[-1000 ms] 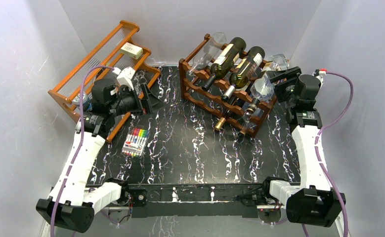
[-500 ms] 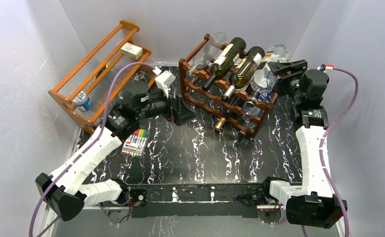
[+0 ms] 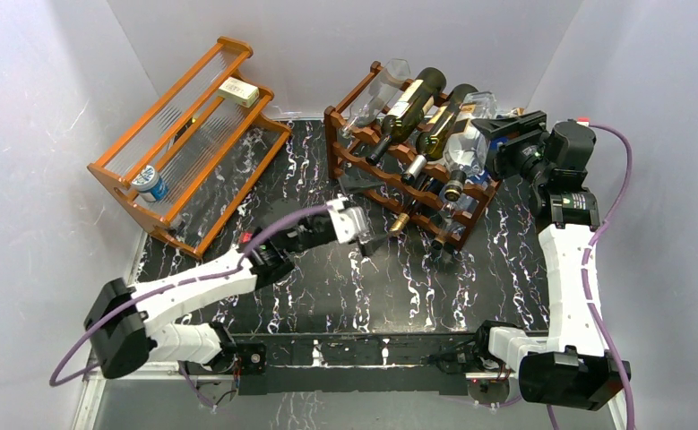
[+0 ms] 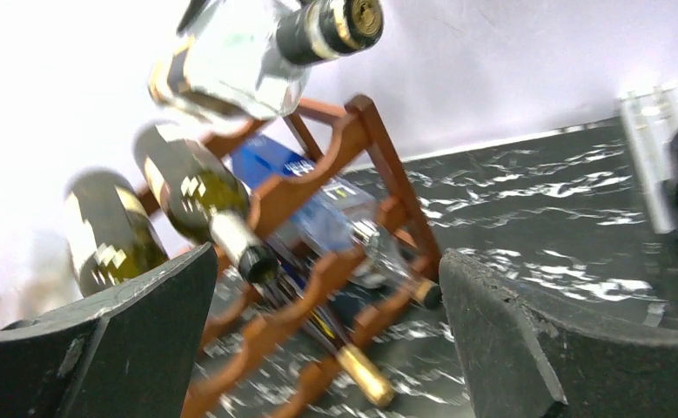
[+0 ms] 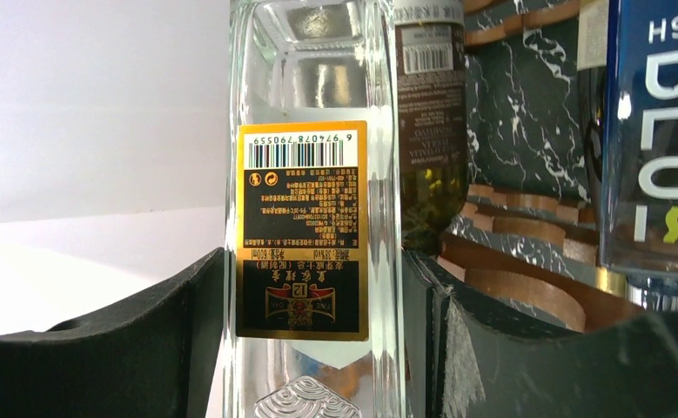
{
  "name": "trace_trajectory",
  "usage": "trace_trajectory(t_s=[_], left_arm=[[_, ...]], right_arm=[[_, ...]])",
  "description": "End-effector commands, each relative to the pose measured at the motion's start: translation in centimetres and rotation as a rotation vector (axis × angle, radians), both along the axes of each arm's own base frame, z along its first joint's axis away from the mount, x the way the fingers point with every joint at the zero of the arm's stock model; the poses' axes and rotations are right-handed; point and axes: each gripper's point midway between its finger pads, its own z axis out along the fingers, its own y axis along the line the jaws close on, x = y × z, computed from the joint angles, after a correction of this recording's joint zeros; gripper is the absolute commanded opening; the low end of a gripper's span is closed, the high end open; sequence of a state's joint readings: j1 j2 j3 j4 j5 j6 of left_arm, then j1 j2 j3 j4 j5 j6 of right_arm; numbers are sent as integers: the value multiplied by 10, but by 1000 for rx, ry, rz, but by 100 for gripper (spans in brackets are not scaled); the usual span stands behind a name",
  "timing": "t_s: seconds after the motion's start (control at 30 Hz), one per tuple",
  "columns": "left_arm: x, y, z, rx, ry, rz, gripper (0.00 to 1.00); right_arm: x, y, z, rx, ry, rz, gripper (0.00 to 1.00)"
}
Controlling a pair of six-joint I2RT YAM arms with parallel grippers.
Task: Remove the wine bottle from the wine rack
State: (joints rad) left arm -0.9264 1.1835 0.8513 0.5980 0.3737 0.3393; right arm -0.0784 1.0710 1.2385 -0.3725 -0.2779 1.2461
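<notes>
Gripping the wine bottle (image 3: 460,148), right gripper (image 5: 309,279) raised it; gaping left gripper (image 4: 325,261) neared rack (image 4: 365,131).

Crowded rack at back right, open tabletop in front

Bottle necks jut from the wine rack (image 3: 376,166) toward the wide-open left hand (image 3: 372,213). At the rack's right end, the right hand (image 3: 484,134) grips a clear bottle (image 3: 463,145) tight against dark bottles (image 3: 408,103). The middle of the tabletop (image 3: 345,287) lies free. An orange shelf (image 3: 234,45) blocks the back left.

White walls (image 3: 327,45), marbled table (image 3: 470,278) — black, white-veined
</notes>
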Motion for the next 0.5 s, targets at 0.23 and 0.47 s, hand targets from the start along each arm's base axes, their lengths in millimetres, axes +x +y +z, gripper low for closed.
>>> trace_trajectory(t_s=[0.23,0.47], left_arm=[[30,-66,76,-204,-608,131,97],[23,-93,98,-300,-641,110,91]], right_arm=[[-23,21,82,63,-199,121,6],[-27,23,75,61,-164,138,6]])
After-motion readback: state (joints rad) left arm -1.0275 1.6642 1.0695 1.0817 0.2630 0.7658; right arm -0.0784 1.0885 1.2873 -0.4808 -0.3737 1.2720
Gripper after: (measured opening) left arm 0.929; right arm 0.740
